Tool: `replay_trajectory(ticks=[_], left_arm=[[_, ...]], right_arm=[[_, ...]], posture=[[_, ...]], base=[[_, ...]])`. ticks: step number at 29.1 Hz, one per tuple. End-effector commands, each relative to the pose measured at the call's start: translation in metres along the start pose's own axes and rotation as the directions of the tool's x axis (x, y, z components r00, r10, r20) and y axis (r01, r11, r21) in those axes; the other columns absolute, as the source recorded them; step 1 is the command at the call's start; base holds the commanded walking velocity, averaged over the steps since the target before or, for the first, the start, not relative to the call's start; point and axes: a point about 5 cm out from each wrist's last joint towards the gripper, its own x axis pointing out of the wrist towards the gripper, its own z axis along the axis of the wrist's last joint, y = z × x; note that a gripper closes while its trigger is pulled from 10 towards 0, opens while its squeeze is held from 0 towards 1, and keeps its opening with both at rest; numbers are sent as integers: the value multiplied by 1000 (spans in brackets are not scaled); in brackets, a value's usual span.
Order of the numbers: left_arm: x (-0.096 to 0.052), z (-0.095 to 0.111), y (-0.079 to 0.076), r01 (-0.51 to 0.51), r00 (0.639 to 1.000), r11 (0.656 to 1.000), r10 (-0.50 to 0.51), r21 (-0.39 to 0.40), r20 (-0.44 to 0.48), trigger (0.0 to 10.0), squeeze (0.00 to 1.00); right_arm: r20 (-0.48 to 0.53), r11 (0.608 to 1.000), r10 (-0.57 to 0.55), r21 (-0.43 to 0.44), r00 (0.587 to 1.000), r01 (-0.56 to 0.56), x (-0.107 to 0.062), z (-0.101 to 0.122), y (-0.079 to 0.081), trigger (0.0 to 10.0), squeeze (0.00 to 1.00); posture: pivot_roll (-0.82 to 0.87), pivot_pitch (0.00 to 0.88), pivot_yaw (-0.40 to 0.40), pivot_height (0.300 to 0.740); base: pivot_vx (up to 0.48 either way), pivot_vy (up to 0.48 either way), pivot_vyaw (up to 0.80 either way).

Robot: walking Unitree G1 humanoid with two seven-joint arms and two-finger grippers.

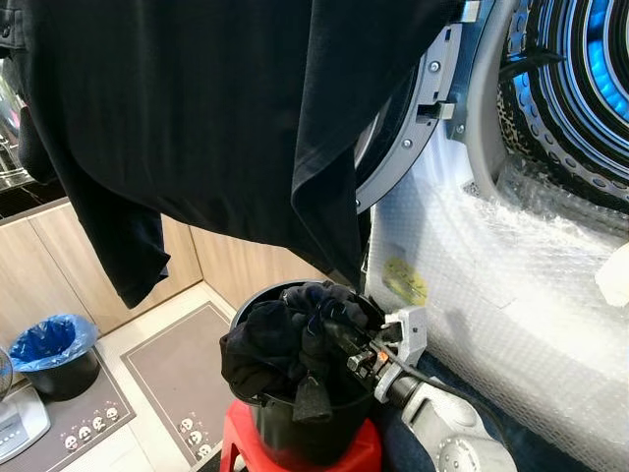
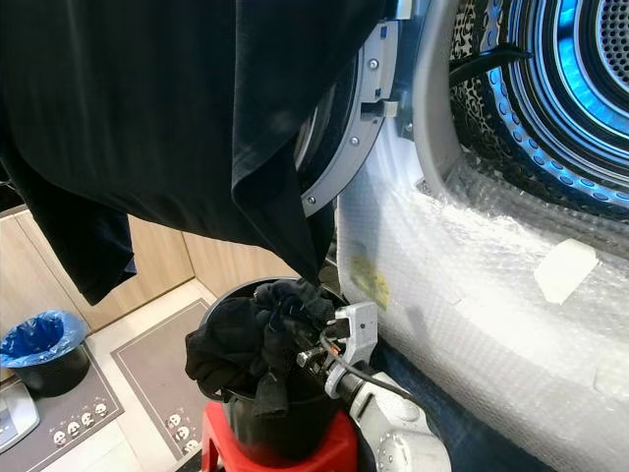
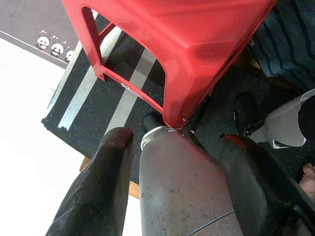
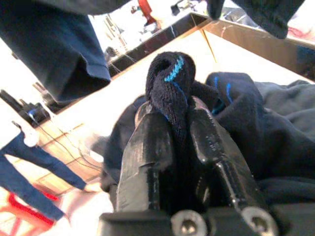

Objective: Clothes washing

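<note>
My right hand [image 4: 179, 142] pinches a dark sock [image 4: 170, 83] from the bucket [image 1: 305, 433]; my left hand [image 3: 177, 182] hangs wide. The washer drum [image 1: 580, 69] awaits, loading barely begun.

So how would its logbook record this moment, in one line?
right gripper: shut on dark sock | black bucket: on red stool | left gripper: open, idle

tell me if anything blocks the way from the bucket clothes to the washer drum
The right gripper is shut on a dark knit garment in the black bucket. A large black shirt hangs above the bucket and drapes across the open washer door. The drum mouth itself looks clear.
</note>
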Motion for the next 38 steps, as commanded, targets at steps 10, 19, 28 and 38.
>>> replay_trajectory(ticks=[10, 19, 28, 38], left_arm=[[-1, -10, -5, 19, 998, 1000, -20, -15, -52, 10000, 0], [-1, -10, -5, 21, 998, 1000, -22, -14, -52, 10000, 0], [-1, -10, -4, 23, 998, 1000, -24, -13, -53, 10000, 0], [-2, -12, -3, 22, 998, 1000, -23, -17, -58, 10000, 0]], right_arm=[[66, 963, 256, 64, 964, -260, -12, 20, 25, 10000, 0], [76, 833, 545, 63, 835, -549, -44, 37, 46, 10000, 0], [32, 789, 615, -8, 788, -615, -72, 69, 41, 10000, 0], [85, 807, 584, -171, 807, -566, -101, 141, 25, 10000, 0]], posture=[[-52, 0, -2, 740], [-63, 0, 9, 740], [-66, 0, 8, 740], [-81, 0, 0, 740]], base=[[0, 0, 0], [0, 0, 0], [0, 0, 0], [0, 0, 0]])
